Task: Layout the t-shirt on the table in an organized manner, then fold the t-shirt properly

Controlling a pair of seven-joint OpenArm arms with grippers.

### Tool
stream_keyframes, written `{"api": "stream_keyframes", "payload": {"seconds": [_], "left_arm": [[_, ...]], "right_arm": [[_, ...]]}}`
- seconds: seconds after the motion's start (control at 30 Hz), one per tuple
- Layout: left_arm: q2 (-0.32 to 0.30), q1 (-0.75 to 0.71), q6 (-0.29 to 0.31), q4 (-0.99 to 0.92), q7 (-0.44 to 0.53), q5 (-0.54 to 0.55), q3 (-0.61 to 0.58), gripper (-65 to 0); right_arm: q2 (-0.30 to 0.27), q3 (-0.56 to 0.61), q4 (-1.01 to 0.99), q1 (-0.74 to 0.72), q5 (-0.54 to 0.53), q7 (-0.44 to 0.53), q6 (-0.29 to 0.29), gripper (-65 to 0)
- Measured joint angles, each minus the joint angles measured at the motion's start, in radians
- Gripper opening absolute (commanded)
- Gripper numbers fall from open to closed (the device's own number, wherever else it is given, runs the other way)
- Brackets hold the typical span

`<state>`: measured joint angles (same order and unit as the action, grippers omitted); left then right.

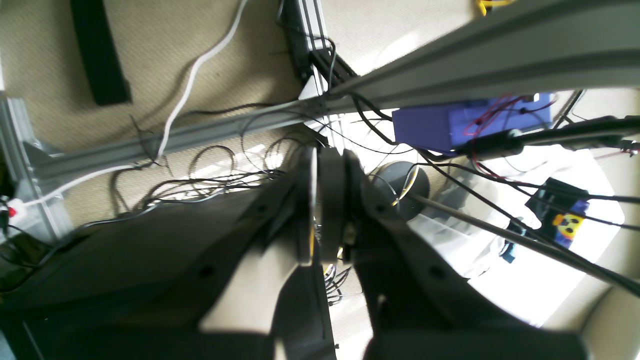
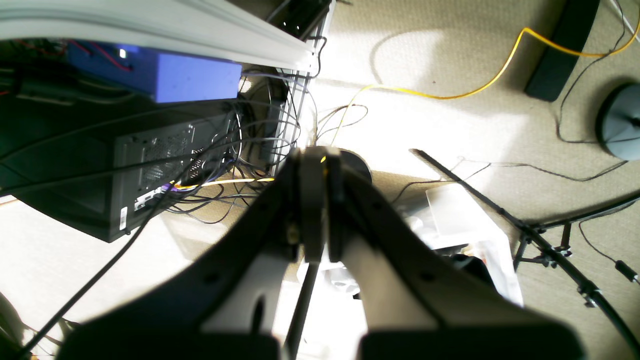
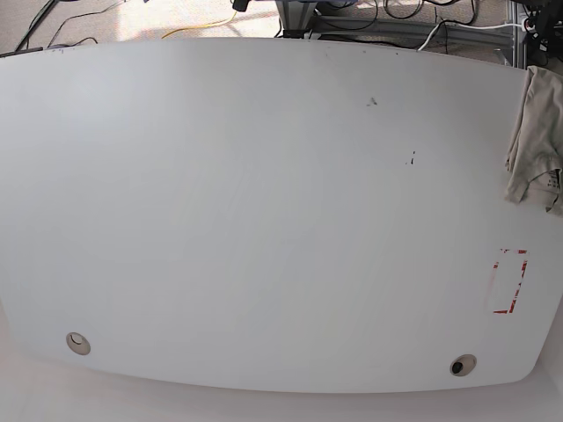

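Observation:
The khaki-grey t-shirt (image 3: 535, 141) lies bunched at the right edge of the white table (image 3: 264, 211), partly cut off by the base view's border. Neither arm shows in the base view. In the left wrist view my left gripper (image 1: 327, 165) is shut with nothing between its fingers, hanging over the floor and cables. In the right wrist view my right gripper (image 2: 317, 160) is likewise shut and empty, also above the floor beside the table frame.
A red-outlined rectangle (image 3: 509, 281) marks the table's right front. Two round holes (image 3: 77, 343) (image 3: 461, 365) sit near the front edge. Below are aluminium frame bars (image 1: 450, 55), a blue box (image 2: 195, 77), a computer case (image 2: 150, 165), tangled cables and a stand's legs (image 2: 540, 240).

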<state>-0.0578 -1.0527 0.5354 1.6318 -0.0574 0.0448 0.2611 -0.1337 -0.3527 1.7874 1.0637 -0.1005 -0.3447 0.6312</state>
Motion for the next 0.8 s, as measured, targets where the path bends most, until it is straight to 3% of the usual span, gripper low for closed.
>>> {"api": "stream_keyframes", "payload": {"seconds": [0.27, 0.5, 0.73, 0.8], "left_arm": [[-0.041, 0.135, -0.003, -0.216, 0.021, 0.004, -0.045, -65.0], [-0.052, 0.277, -0.074, -0.418, 0.022, 0.003, -0.086, -65.0], [-0.051, 0.403, -0.075, -0.586, 0.024, 0.009, -0.18, -65.0], [-0.051, 0.437, -0.099, -0.632, 0.02, -0.007, -0.215, -65.0]], "right_arm": [[-0.003, 0.0, -0.19, -0.105, 0.016, 0.012, 0.062, -64.7], [0.001, 0.0, -0.349, -0.224, 0.106, 0.004, 0.057, -64.7], [0.0, 0.06, -0.481, -0.331, 0.121, 0.023, 0.053, -64.7], [0.006, 0.068, -0.539, -0.364, 0.119, 0.032, 0.067, -64.7]]}}
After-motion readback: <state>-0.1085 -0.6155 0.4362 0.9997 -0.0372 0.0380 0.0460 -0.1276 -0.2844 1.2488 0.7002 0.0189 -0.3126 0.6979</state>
